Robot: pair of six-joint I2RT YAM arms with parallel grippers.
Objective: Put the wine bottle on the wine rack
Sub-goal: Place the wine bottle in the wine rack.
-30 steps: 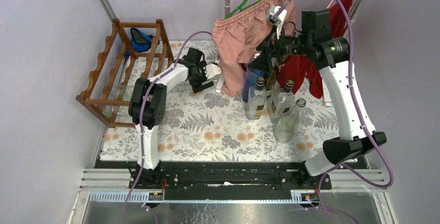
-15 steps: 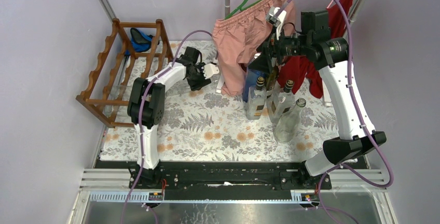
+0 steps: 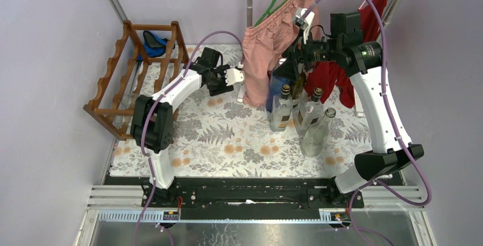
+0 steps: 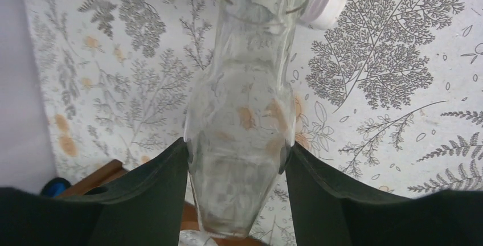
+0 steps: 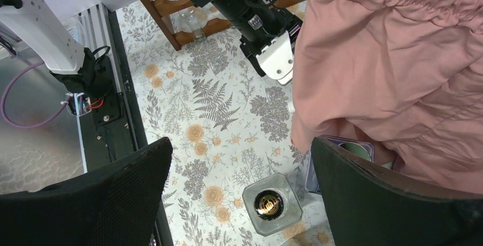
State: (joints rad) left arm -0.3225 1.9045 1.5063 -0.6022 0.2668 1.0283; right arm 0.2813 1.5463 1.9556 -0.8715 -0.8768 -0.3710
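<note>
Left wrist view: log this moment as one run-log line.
left gripper: shut on clear bottle | right gripper: open, empty | bottle: away from wine rack

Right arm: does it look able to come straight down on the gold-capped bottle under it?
Probably yes. The right pincer stands wide open above the gold-capped bottle, which shows between its fingers. The pink shorts hang close beside it and might brush the arm.

Pink shorts [image 3: 262,52] hanging; red cloth [image 3: 333,83] beside; floral tablecloth [image 3: 228,143] beneath.
</note>
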